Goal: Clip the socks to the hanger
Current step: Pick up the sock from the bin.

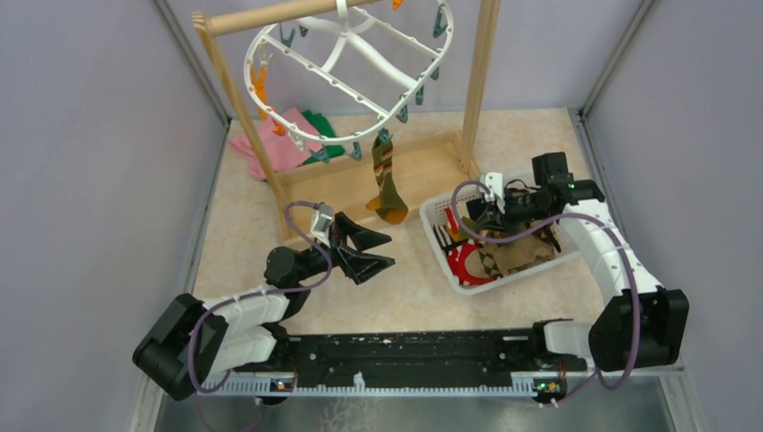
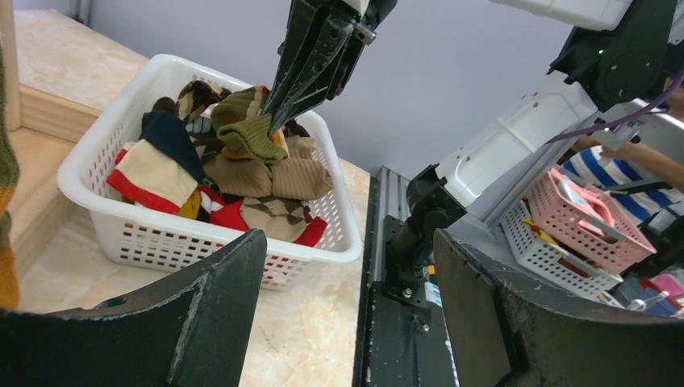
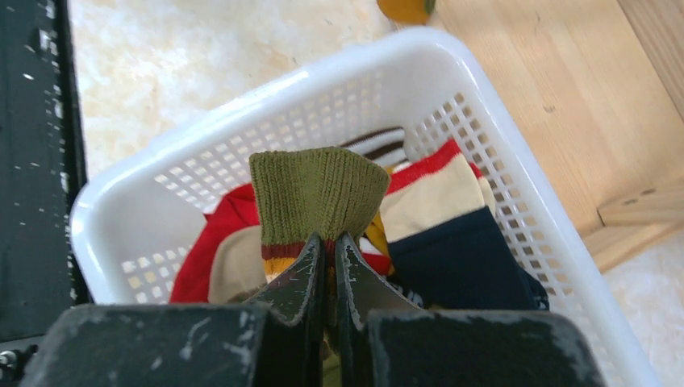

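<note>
olive sock (image 3: pixel 314 189) pinched in r gripper (image 3: pixel 326 240), over basket (image 3: pixel 202 169)

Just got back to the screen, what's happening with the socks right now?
The right gripper is over the white basket, shut on the cuff of an olive-green sock from the top of the pile. The left gripper hangs open above the table, holding nothing, pointed toward the basket. One striped sock already hangs from a clip on the white hanger. The other socks lie in the basket.
</note>
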Controlling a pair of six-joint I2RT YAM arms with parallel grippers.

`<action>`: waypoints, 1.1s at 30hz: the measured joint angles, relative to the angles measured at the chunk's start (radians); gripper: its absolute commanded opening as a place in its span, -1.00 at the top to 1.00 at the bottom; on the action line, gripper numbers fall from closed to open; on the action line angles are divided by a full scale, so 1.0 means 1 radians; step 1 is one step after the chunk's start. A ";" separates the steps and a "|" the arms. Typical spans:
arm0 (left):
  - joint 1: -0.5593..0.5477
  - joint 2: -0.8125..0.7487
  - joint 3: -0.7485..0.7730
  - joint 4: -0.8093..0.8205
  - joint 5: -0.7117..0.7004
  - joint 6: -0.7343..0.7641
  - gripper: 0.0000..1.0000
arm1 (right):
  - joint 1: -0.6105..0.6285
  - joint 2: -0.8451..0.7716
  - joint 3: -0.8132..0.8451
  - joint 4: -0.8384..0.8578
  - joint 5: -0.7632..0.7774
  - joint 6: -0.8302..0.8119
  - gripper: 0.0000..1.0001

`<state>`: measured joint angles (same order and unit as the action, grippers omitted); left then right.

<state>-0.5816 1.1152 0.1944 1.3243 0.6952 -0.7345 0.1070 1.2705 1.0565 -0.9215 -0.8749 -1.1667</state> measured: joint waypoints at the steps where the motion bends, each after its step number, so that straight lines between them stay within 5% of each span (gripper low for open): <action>1: 0.000 0.013 0.000 0.017 0.000 -0.012 -0.62 | 0.000 -0.005 0.001 -0.006 -0.020 0.000 1.00; 10: -0.040 0.077 0.014 0.058 -0.067 -0.095 -0.50 | -0.023 -0.047 0.032 -0.016 -0.192 0.010 1.00; 21: -0.192 0.219 0.122 -0.003 -0.328 -0.242 -0.36 | -0.025 -0.052 0.024 -0.016 -0.422 0.009 1.00; 28: -0.250 0.415 0.255 -0.016 -0.418 -0.357 -0.30 | -0.006 -0.046 -0.029 0.043 -0.464 0.050 1.00; 33: -0.272 0.529 0.340 -0.014 -0.428 -0.409 -0.05 | 0.031 -0.033 -0.036 0.072 -0.459 0.069 1.00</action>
<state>-0.8536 1.6447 0.5339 1.3098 0.2668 -1.1435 0.1379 1.2373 1.0206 -0.8497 -1.3342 -1.0977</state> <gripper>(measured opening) 0.603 0.019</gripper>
